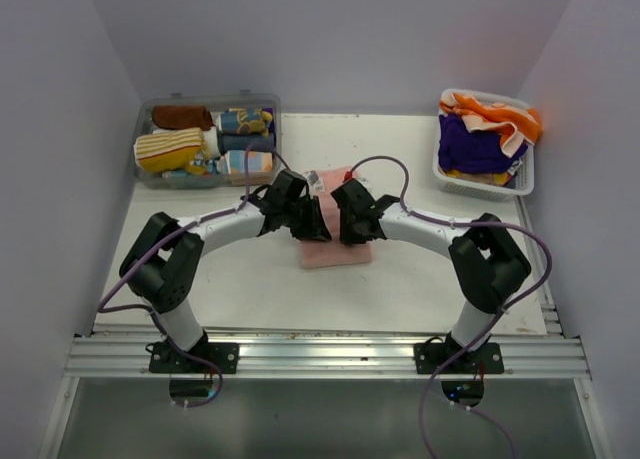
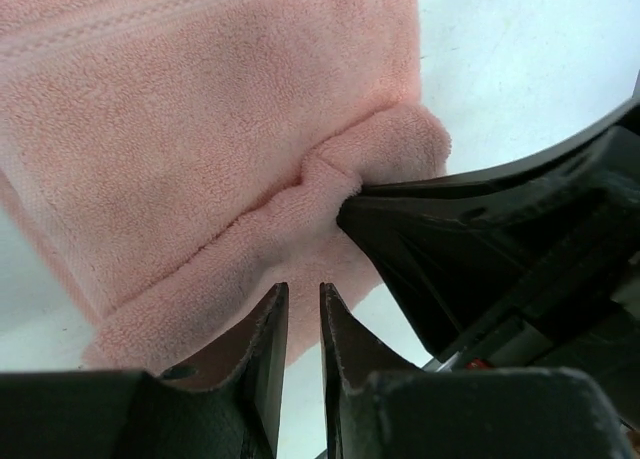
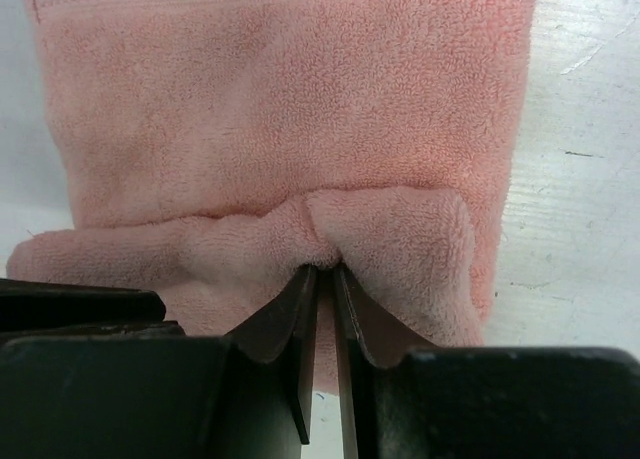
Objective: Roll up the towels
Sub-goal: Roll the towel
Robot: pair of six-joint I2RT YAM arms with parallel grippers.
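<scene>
on the table [image 1: 420, 279], our right claw [image 3: 322, 269] pinches the towel's [image 1: 335, 251] fold from 3 o'clock; left claw [image 2: 303, 287] narrow, grip unclear.

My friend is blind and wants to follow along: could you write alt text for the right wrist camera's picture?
Two dark jaws, nearly closed, reach in from the bottom and pinch the folded-over near edge of a pink towel, puckering the cloth. The rest of the towel lies flat on a white table.
</scene>
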